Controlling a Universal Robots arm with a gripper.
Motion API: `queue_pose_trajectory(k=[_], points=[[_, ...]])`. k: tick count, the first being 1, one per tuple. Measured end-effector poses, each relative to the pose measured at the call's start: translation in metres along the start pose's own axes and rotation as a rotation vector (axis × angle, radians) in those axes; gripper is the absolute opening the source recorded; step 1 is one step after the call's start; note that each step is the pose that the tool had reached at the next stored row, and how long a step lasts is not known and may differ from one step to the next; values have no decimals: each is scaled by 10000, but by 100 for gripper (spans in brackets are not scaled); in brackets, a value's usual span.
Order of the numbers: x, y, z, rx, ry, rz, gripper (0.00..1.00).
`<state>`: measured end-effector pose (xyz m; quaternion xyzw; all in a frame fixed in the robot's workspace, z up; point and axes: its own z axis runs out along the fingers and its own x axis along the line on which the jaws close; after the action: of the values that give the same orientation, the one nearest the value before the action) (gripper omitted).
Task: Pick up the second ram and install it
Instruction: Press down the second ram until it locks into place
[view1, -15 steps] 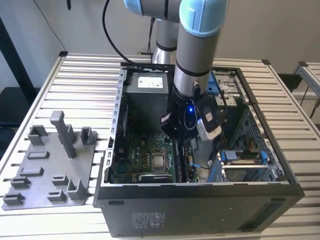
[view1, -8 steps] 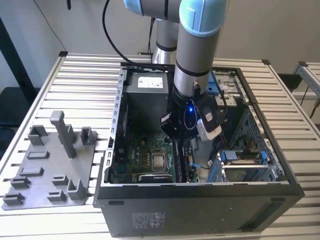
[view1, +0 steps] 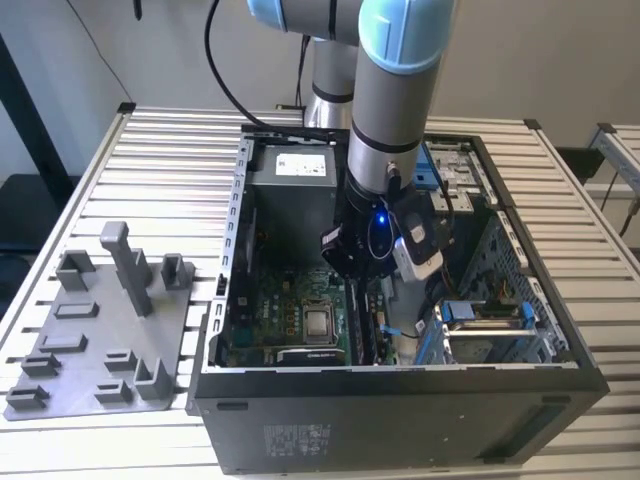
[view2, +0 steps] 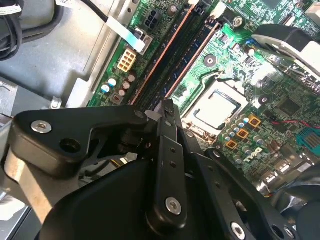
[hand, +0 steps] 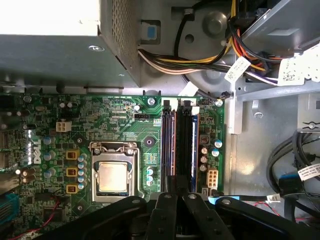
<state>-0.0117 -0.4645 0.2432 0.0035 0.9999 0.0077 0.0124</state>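
black pincer (hand: 177, 192) hangs inside the open computer case (view1: 400, 400), fingers clenched together above the memory slots (hand: 179, 145), where the second ram (hand: 185, 145) sits upright. beside them lie the processor socket (hand: 113, 176) and cable bundles (hand: 200, 62); a grey tray (view1: 90, 340) rests on the tabletop (view1: 170, 170).

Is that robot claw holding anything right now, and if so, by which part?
Cannot be told: the gripper hangs over one end of the ram sticks lying in their slots.
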Motion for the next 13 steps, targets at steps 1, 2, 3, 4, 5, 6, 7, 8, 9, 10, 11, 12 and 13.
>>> queue_pose_trajectory(k=[1, 2, 3, 4, 5, 6, 7, 8, 9, 10, 11, 12, 13], points=[[0, 0, 0, 0, 0, 0, 11], [0, 0, 0, 0, 0, 0, 11], [0, 0, 0, 0, 0, 0, 11], [0, 0, 0, 0, -1, 0, 11], [0, 0, 0, 0, -1, -4, 11], [0, 0, 0, -1, -1, -31, 11], [0, 0, 0, -3, 0, -96, 11], [0, 0, 0, -5, 2, -189, 11], [1, 0, 0, -7, 4, -302, 11], [1, 0, 0, -9, 6, -417, 11], [0, 0, 0, -13, 8, -550, 11], [0, 0, 0, -17, 10, -694, 11], [0, 0, 0, -21, 12, -845, 11]])
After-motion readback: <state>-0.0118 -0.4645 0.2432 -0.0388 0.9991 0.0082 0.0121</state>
